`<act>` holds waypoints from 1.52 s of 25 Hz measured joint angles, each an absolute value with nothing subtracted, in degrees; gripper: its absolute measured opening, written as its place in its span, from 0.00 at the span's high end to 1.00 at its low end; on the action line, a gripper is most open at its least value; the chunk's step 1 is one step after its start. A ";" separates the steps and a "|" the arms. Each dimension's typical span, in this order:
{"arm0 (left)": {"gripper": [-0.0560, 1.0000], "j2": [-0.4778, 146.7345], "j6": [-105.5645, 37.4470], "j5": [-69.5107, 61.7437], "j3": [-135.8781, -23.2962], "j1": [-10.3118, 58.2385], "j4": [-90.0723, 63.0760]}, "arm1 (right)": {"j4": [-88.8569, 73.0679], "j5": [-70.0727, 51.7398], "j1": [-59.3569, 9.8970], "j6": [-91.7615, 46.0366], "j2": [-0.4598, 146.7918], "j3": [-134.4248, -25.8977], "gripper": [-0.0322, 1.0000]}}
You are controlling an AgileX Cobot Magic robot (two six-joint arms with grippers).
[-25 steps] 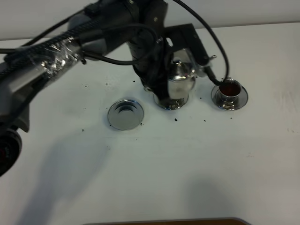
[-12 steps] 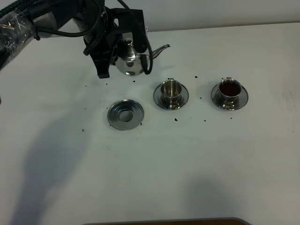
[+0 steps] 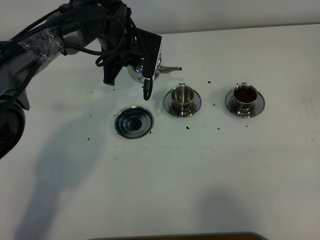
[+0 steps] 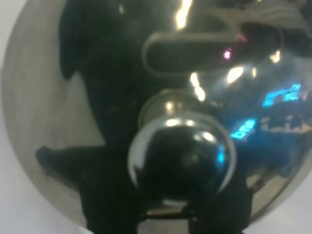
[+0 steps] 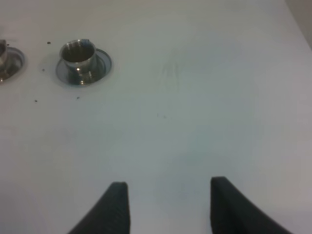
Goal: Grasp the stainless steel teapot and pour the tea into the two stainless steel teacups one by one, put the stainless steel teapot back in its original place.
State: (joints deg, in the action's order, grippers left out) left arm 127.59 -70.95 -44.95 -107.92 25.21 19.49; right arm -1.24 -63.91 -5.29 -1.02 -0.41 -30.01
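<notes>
White table carries the original place, a bare saucer. Just beyond it, the left gripper clamps the stainless steel teapot, spout towards the teacups. The right gripper is partly open, holding nothing.

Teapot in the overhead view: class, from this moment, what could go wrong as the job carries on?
1. The steel teapot hangs above the table with its spout toward the middle teacup; tea could drip onto the table short of that small cup.
2. The empty saucer looks little wider than the pot, so a slightly off-centre landing might leave the pot tipping on the rim.
</notes>
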 joint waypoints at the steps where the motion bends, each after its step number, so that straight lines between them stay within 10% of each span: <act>1: 0.71 127.65 -71.06 -44.26 -107.92 25.21 20.46 | -1.24 -63.91 -5.29 -1.02 -0.41 -30.01 0.60; 38: 0.71 130.42 -90.41 -34.25 -107.92 27.88 26.75 | -1.24 -63.91 -5.29 -1.02 -0.41 -30.01 0.60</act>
State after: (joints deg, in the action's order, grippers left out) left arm 130.42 -90.41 -34.25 -107.92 27.88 26.75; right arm -1.24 -63.91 -5.29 -1.02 -0.41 -30.01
